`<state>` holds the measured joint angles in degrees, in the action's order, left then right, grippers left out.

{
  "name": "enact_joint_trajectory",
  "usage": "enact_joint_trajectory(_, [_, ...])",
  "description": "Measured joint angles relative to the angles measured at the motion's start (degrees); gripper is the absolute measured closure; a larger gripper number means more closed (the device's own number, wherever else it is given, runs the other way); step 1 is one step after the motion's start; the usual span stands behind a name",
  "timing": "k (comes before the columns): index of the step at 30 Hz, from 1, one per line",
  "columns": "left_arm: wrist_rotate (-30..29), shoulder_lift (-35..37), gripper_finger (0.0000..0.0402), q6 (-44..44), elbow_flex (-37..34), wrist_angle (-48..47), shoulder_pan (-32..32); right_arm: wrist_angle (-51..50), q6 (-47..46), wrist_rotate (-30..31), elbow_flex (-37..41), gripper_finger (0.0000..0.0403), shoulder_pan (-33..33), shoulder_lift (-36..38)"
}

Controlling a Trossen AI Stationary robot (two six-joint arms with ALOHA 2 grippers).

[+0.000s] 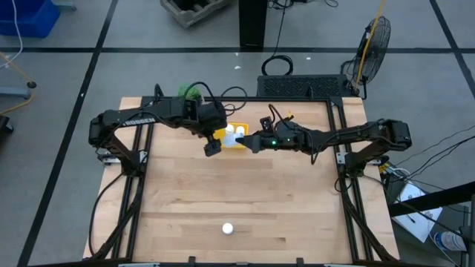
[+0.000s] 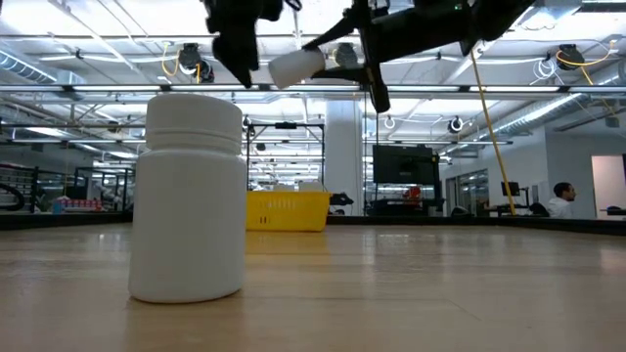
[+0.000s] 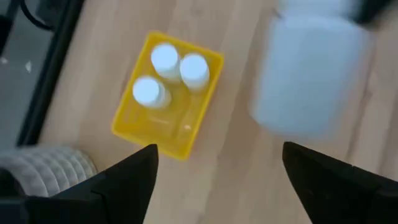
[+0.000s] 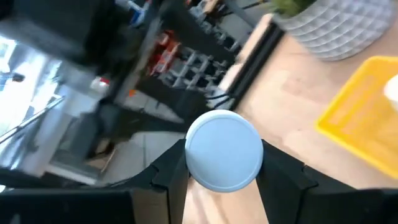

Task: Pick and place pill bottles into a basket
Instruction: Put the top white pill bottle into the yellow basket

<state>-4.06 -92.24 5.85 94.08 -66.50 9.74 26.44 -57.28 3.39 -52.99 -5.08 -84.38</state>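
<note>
Wooden table [image 1: 237, 196] sits on a grey floor [image 1: 59, 156] crossed by dark lines. Beyond the table's far edge: a black column [image 1: 251, 22], a round fan [image 1: 373, 41] and a blue bin [image 1: 28, 16] off to the far left. Behind the table in the low view: ceiling lights [image 2: 98, 20], a dark monitor [image 2: 404, 161], a seated person [image 2: 561, 200] at far right.

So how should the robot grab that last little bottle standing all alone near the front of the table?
Probably from straight above, closing the fingers on the round sides of the lone bottle just under its cap. It stands upright with bare wood around it, so nothing blocks a downward reach. The right gripper is busy holding another bottle near the basket; the left gripper looks open and free.
</note>
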Motion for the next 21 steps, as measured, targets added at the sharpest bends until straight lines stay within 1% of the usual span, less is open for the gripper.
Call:
enact_joint_trajectory(2, [0.16,1.27,0.0045,0.92,-1.31,-0.39,0.11,-0.76,0.15,0.49,0.0,0.0262,-0.72,0.0])
enact_joint_trajectory(5, [1.06,4.73,0.004,1.18,-5.59,2.41,0.52,-1.98,1.3,1.0,0.0,0.0262,-1.67,0.0])
enact_joint_trajectory(8, [4.57,9.6,0.0042,3.28,-12.24,9.3,1.17,-5.14,2.36,0.95,-0.56,0.0262,-2.56,0.0])
enact_joint_trajectory(10, [7.46,13.73,0.0045,5.5,-17.9,14.26,1.89,-12.06,3.81,0.94,-3.14,0.0262,-3.33,-0.03])
enact_joint_trajectory(12, [9.25,17.75,0.0045,7.69,-23.85,21.12,2.55,-20.62,6.73,1.2,-6.97,0.0262,-3.99,-0.05])
enact_joint_trajectory(16, [9.99,25.91,0.0044,11.83,-35.79,34.25,2.78,-30.4,12.03,1.14,-14.79,0.0262,-5.69,-0.75])
enact_joint_trajectory(19, [11.16,30.27,0.0046,16.57,-42.96,40.18,3.25,-37.77,15.19,1.03,-19.55,0.0262,-6.94,-1.84])
enact_joint_trajectory(21, [11.42,32.58,0.0045,19.49,-46.48,42.22,3.43,-43.3,17.16,0.9,-21.92,0.0262,-7.61,-3.17])
